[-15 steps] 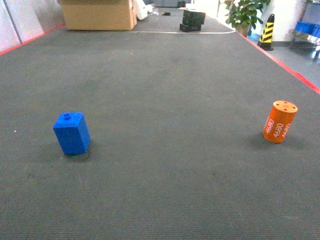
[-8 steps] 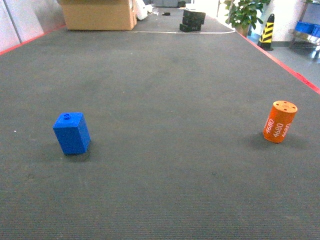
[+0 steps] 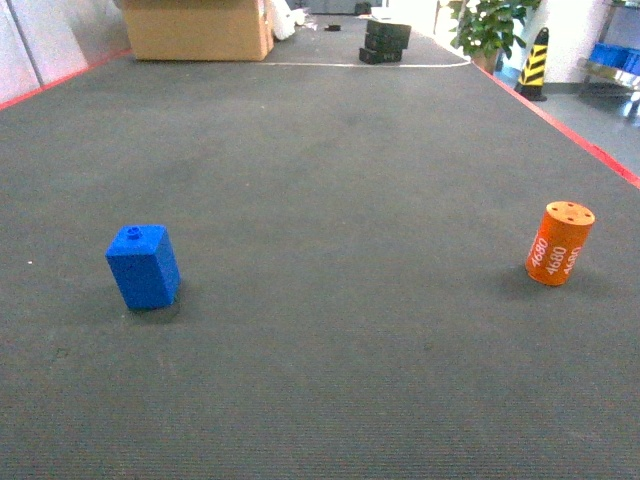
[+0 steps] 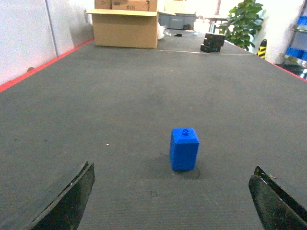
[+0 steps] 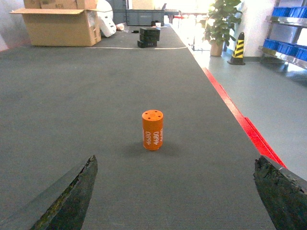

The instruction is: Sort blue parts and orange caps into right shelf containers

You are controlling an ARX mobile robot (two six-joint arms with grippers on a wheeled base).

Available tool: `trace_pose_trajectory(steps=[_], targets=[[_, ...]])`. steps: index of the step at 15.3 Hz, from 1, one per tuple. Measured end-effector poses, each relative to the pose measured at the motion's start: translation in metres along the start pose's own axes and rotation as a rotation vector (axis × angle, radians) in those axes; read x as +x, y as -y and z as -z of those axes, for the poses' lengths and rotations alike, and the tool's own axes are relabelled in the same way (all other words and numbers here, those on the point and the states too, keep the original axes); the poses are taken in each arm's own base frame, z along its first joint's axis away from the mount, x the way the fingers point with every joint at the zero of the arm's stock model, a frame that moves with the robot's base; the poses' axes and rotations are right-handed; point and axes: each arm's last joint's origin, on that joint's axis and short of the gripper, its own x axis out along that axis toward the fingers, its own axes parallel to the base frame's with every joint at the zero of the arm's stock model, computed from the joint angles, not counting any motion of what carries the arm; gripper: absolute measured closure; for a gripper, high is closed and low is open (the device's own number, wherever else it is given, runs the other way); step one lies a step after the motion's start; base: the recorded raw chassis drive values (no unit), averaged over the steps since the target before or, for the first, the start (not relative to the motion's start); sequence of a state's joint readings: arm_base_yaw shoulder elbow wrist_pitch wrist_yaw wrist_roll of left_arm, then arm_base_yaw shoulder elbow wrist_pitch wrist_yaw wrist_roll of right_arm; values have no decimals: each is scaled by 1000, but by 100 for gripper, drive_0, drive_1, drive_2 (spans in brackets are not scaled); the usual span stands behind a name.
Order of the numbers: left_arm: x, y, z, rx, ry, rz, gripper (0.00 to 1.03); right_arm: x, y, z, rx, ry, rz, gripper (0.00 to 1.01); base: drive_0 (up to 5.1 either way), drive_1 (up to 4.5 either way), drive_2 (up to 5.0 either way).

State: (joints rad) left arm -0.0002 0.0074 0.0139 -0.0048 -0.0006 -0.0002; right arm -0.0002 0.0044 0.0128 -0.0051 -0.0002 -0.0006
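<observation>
Dark ribbed counter [image 3: 330, 200], blue part [image 3: 144, 266] upright L, orange cap [image 3: 560, 243] upright R, well apart; both tools spread wide, empty; pre-grasp, I'd advance each tool w/ jaws straddling.

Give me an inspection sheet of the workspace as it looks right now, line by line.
Surface: dark grey ribbed mat with red edging.
Job's things: small bright blue plastic block upright at left; orange cylinder cap marked 4680 upright at right, far apart.
Clutter: nothing seen near the parts.
Grippers: left gripper open, facing the block; right gripper open, facing the cap; neither touching.
Cables: nothing seen.
Surroundings: cardboard box, black blocks, potted plant, striped cone, blue crates on steel shelf.
</observation>
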Motion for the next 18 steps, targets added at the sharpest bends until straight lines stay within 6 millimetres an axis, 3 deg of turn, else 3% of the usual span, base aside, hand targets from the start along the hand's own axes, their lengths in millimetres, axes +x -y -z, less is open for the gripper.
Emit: trace_pose_trajectory(steps=[18], targets=[[0,0,0,0,0,0,5,0,0,0,0,0,0,3,0,0,0]])
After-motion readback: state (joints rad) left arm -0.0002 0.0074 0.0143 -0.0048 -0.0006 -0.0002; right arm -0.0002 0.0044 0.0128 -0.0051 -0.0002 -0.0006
